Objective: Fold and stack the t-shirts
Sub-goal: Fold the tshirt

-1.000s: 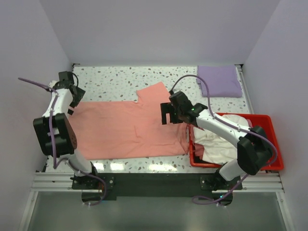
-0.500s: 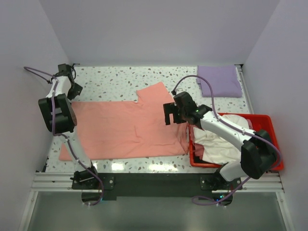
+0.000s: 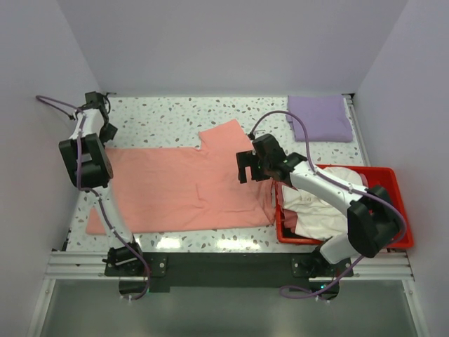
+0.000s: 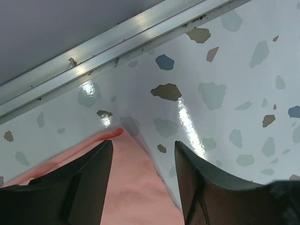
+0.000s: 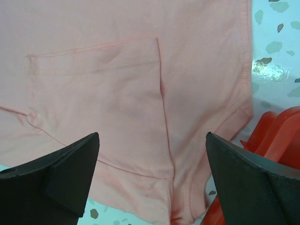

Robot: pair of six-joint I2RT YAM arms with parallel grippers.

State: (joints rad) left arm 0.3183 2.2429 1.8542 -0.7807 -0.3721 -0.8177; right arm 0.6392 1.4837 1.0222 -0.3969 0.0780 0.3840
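A salmon-pink t-shirt (image 3: 182,186) lies spread flat across the middle of the table. My left gripper (image 3: 107,131) is at its far left corner. In the left wrist view the jaws of this gripper (image 4: 143,159) stand partly apart, with the shirt's corner (image 4: 131,187) between them. My right gripper (image 3: 245,167) hovers wide open over the shirt's right part (image 5: 117,93), holding nothing. A folded lavender t-shirt (image 3: 320,118) lies at the far right. A crumpled cream-white t-shirt (image 3: 319,207) sits in the red bin.
The red plastic bin (image 3: 400,210) stands at the near right, and its rim (image 5: 276,136) shows beside the right fingers. A metal rail (image 4: 117,40) runs along the table's left edge, just past the left gripper. Walls close in the table on three sides.
The left arm has swung out to the shirt's far left corner and its jaws have narrowed around that corner. The right gripper has barely shifted and stays wide open.
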